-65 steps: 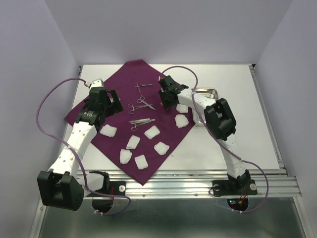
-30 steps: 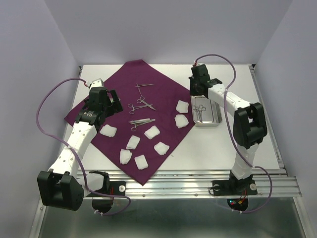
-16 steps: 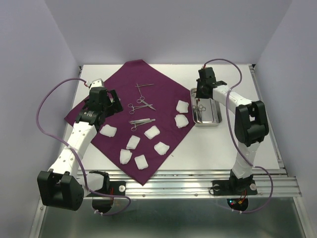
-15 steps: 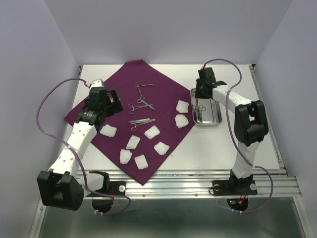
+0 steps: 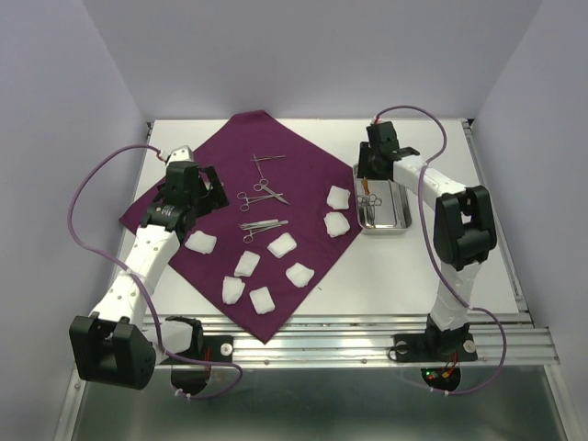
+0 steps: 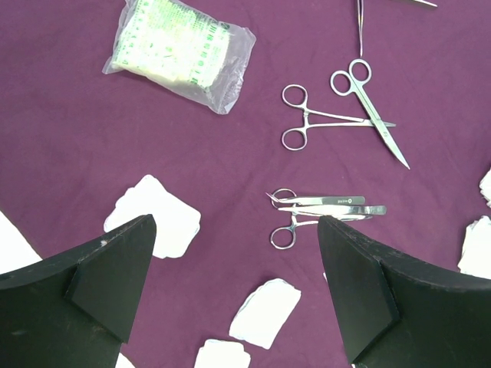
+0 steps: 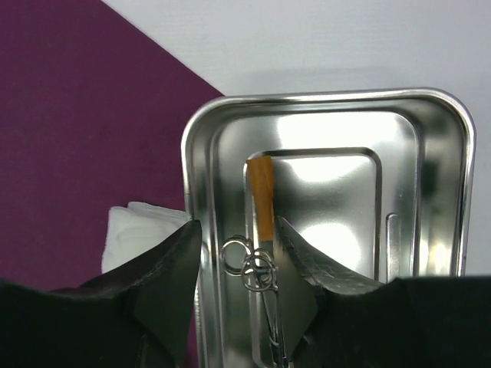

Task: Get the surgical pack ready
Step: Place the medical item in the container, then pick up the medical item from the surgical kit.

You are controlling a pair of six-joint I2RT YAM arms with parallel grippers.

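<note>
Ring-handled instrument [image 7: 253, 270] and orange stick [image 7: 261, 198] lie in tray [image 7: 439, 184].

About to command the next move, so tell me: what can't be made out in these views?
Right wrist: tips of the ring-handled instruments in the tray, hidden behind the right gripper.
Top view: the plastic packet, covered by the left gripper.
Left wrist: packet print, blurred; one slim instrument, cut off by the top edge.

Eight white gauze pads [image 5: 282, 245]. Six steel instruments [image 6: 376, 121] on one purple cloth [image 5: 248, 138], plus one plastic packet [image 6: 180, 50]. One steel tray [image 7: 322, 95]; contents uncountable.
</note>
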